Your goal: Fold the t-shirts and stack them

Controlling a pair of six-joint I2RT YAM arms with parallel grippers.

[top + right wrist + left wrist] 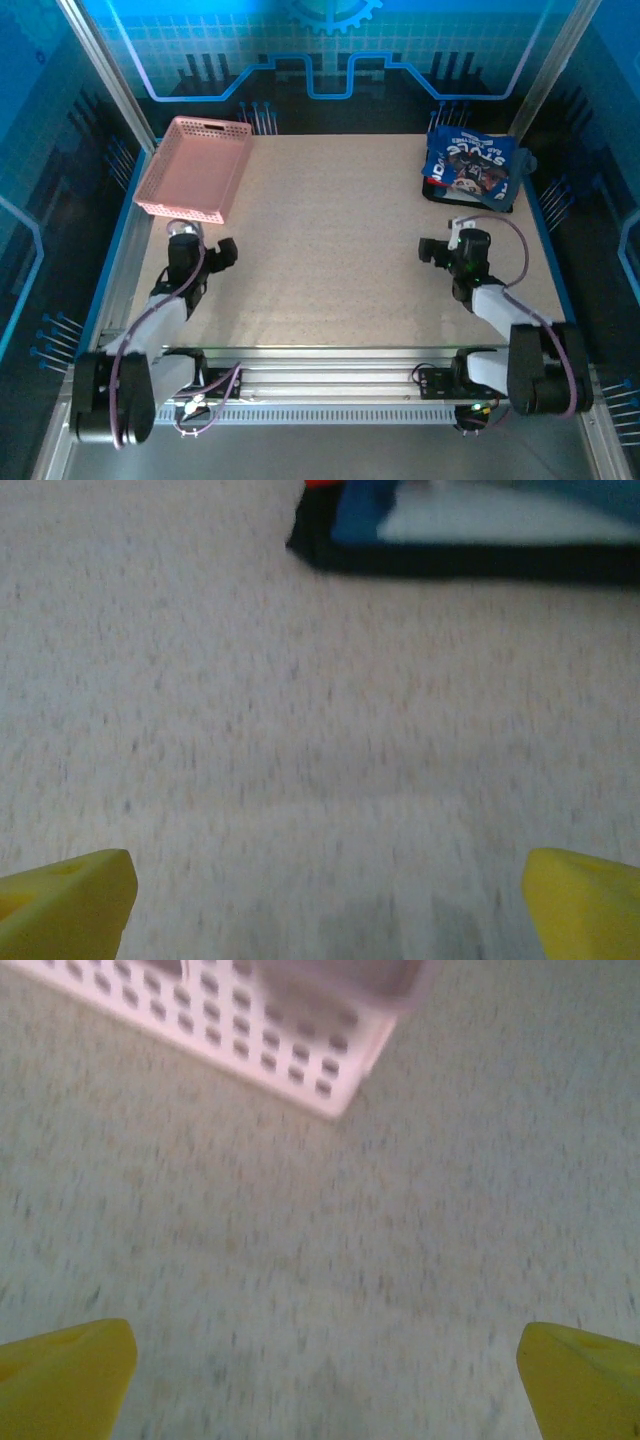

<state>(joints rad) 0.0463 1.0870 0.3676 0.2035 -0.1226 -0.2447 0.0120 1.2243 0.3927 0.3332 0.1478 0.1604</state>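
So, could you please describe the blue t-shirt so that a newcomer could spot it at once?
Start from the speckled beige table and look to its far right corner. The royal-blue t-shirt lies bunched there in a black tray. Its white printed lettering sets it apart from the pink perforated basket in the far left corner.

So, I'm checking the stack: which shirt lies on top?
The blue shirt with white print. A black tray lies under it, with just an edge peeking out on the near side.
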